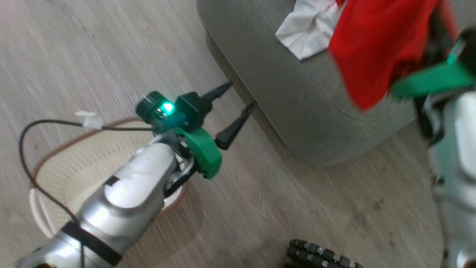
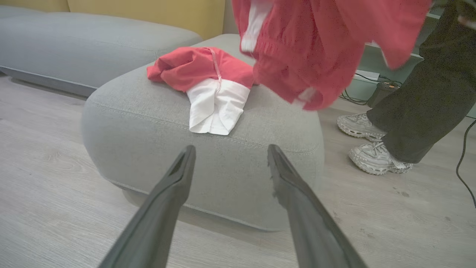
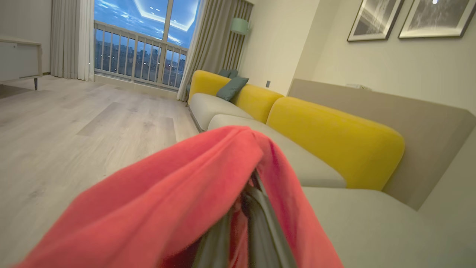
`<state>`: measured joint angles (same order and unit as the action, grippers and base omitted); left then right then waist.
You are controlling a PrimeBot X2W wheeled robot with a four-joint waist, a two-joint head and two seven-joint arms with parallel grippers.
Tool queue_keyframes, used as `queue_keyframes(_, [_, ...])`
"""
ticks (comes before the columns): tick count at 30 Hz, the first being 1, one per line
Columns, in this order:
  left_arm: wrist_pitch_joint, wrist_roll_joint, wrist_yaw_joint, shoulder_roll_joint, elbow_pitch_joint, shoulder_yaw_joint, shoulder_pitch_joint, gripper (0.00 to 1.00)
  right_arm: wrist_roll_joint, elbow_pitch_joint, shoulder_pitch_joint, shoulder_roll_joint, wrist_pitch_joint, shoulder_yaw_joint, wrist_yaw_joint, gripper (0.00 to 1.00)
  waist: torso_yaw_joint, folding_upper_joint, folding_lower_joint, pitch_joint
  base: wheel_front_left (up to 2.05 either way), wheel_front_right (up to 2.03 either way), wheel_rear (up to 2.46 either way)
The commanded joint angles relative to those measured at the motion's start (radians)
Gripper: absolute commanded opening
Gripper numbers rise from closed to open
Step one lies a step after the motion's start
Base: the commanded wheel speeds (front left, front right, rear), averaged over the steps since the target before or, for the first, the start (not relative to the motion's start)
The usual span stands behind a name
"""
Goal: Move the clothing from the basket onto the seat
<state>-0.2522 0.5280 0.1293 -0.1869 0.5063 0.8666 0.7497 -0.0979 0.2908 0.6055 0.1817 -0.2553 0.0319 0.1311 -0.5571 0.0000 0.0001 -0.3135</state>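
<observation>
My right gripper [image 3: 247, 201] is shut on a red garment [image 1: 375, 48], which hangs in the air over the grey seat [image 1: 316, 104] and drapes over the fingers. In the left wrist view this red garment [image 2: 308, 48], with white trim, dangles above the seat [image 2: 148, 123]. A red and white garment [image 2: 208, 74] lies crumpled on the seat top, its white part [image 1: 308, 26] near the edge. My left gripper [image 1: 240, 96] is open with nothing in it, fingers pointing at the seat's lower side. The cream basket [image 1: 74, 160] sits on the floor under my left forearm, which hides part of it.
A person in dark trousers and pale sneakers [image 2: 375, 160] stands on the wooden floor beside the seat, near cables. A long sofa with yellow back cushions [image 3: 334, 141] stretches behind. My base's wheel [image 1: 319, 257] shows at the bottom of the head view.
</observation>
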Motion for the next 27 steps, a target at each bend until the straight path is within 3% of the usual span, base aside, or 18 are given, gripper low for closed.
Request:
queue_keyframes(1, [-0.005, 0.000, 0.001, -0.029, -0.040, -0.030, 0.055, 1.00, -0.005, -0.021, 0.065, 0.018, -0.006, 0.000, 0.000, 0.00, 0.000, 0.0000, -0.0001, -0.052, 0.00, 0.00, 0.00])
queue_keyframes(6, [0.026, -0.011, -0.020, -0.098, -0.104, -0.040, 0.053, 1.00, -0.006, 0.063, 0.235, 0.039, -0.006, -0.036, 0.000, 0.00, 0.000, 0.0000, -0.0001, -0.136, 0.00, 0.00, 0.00])
queue_keyframes(10, [0.067, -0.018, -0.035, -0.142, -0.187, -0.042, 0.058, 1.00, 0.005, 0.179, 0.413, 0.102, -0.006, -0.125, 0.000, 0.00, 0.054, 0.0000, -0.0001, -0.214, 0.00, 0.00, 0.00])
queue_keyframes(19, [0.110, -0.029, -0.047, -0.193, -0.283, -0.042, 0.075, 1.00, 0.051, 0.380, 0.651, 0.215, 0.013, -0.359, 0.000, 0.00, 0.174, 0.0000, -0.0001, -0.335, 0.00, 0.00, 0.00])
queue_keyframes(27, [0.118, -0.037, -0.048, -0.223, -0.329, -0.036, 0.081, 1.00, 0.159, 0.440, 0.754, 0.305, 0.081, -0.514, 0.000, 0.00, 0.258, 0.0000, -0.0001, -0.428, 0.00, 0.00, 0.00])
